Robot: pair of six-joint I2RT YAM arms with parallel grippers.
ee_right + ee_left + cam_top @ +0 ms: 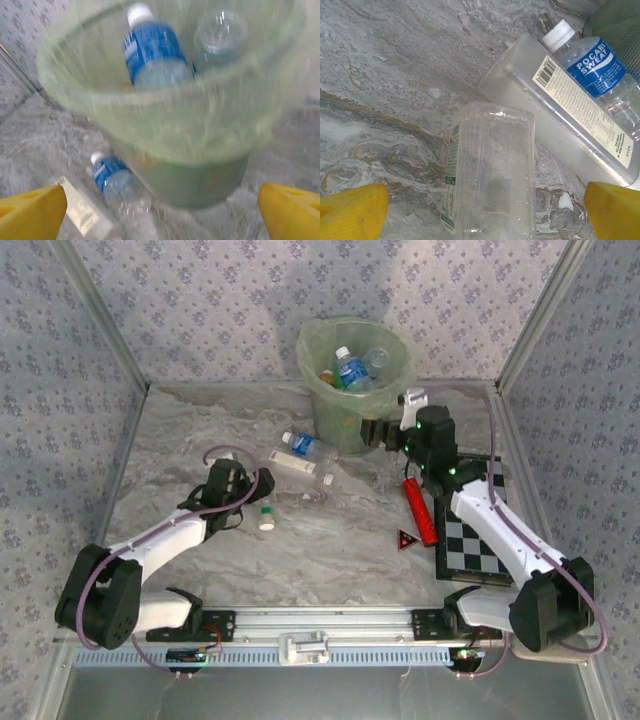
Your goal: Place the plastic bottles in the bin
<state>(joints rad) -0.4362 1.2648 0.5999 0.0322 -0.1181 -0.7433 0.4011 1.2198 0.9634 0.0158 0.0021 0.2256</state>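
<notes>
Ok so the pale green see-through round bin (pixel 330 416) sits at the far side of the grey marbled tabletop (pixel 330 560). It's got a blue-labelled plastic bottle (pixel 351 370), a clear plastic bottle (pixel 378 359) and a bit of something orange in it. The right gripper (pixel 162 205) hangs right up against the near side of the bin, yellow fingers (pixel 35 210) spread wide with nothing in them. The wrist view there is pretty blurry. Three plastic bottles lie on the table just in front of the bin. One is a white-capped bottle with a blue Pocari Sweat label (pixel 592 67). Right beside it is a flat clear rectangular bottle with a white printed label (pixel 560 120), and a clear bottle with green print on its label (pixel 492 170) touches that one. The left gripper (pixel 485 200) is low over the last one, jaws fully apart, the bottle lying between them, ungripped. Its white cap (pixel 267 514) lies near the left arm's wrist. Over by the right arm there's a red tube (pixel 420 510), a small red triangle (pixel 407 538) and a checkered board (pixel 475 535).
</notes>
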